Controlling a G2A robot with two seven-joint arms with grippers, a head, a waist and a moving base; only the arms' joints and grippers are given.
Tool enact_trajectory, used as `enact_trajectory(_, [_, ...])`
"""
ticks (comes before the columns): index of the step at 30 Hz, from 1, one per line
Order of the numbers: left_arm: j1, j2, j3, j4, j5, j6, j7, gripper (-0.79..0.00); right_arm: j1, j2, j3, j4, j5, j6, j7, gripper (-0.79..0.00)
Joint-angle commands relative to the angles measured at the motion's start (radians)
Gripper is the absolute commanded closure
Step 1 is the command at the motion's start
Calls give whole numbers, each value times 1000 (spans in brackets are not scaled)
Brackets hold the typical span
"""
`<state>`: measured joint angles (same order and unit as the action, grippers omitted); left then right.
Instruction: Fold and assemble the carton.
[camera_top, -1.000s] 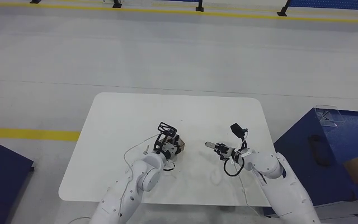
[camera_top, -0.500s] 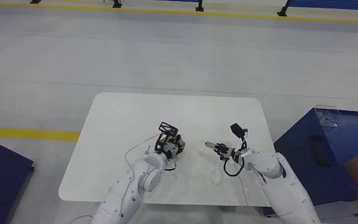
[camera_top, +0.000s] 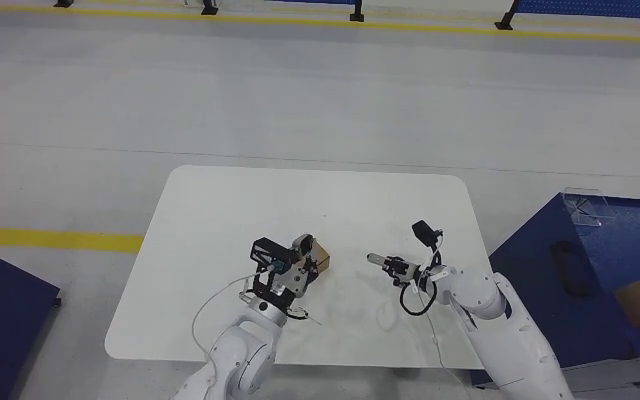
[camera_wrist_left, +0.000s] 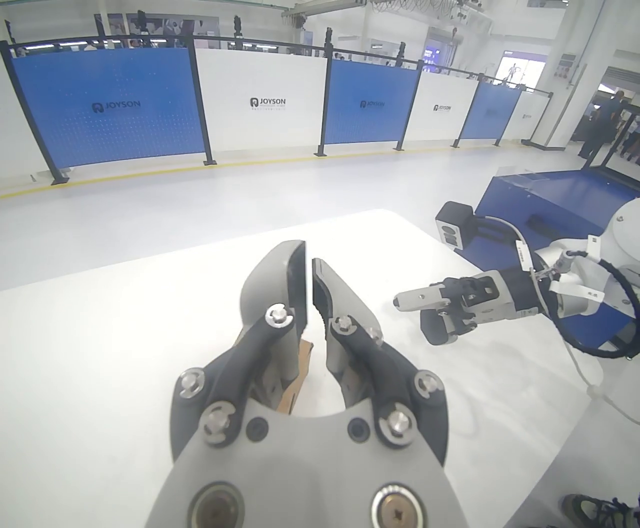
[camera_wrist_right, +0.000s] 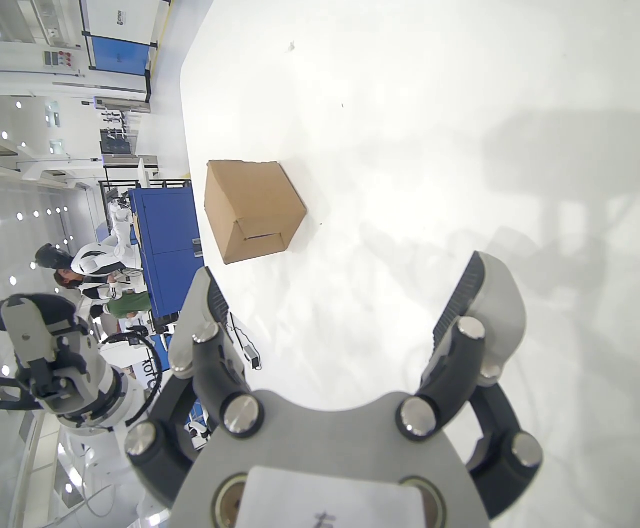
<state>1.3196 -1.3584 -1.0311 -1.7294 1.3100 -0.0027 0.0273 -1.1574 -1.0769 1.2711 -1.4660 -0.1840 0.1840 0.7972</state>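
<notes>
Step in hand — finishing the closure of the carton (camera_wrist_right: 252, 210), judged nearly done. It stands as a shut brown box on the table (camera_wrist_right: 400, 100), with a tuck flap seated in its slot on the side facing the right claw.

To do well: press with the flat of the fingers, not the tips, straight down on the seam. Use light force, since thin board dents and the box would likely skid on the smooth top. Brace the opposite side with the other claw before pushing.

Left claw (camera_wrist_left: 307, 260) — fingers drawn almost together with a thin slit between them and nothing clamped in it. It hangs well above the carton, not touching it.

Right claw (camera_wrist_right: 342, 265): fingers spread wide, empty, pointed at the carton from well apart
</notes>
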Motion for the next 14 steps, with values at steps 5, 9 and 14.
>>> enact_trajectory(5, [-1,0,0,0,0,0,-1,-434,0,0,0,0,0,0,0,-785])
enact_trajectory(9, [-1,0,0,0,0,0,-1,-618,0,0,0,0,0,0,0,-785])
enact_trajectory(14, [-1,0,0,0,0,0,-1,-765,0,0,0,0,0,0,0,-785])
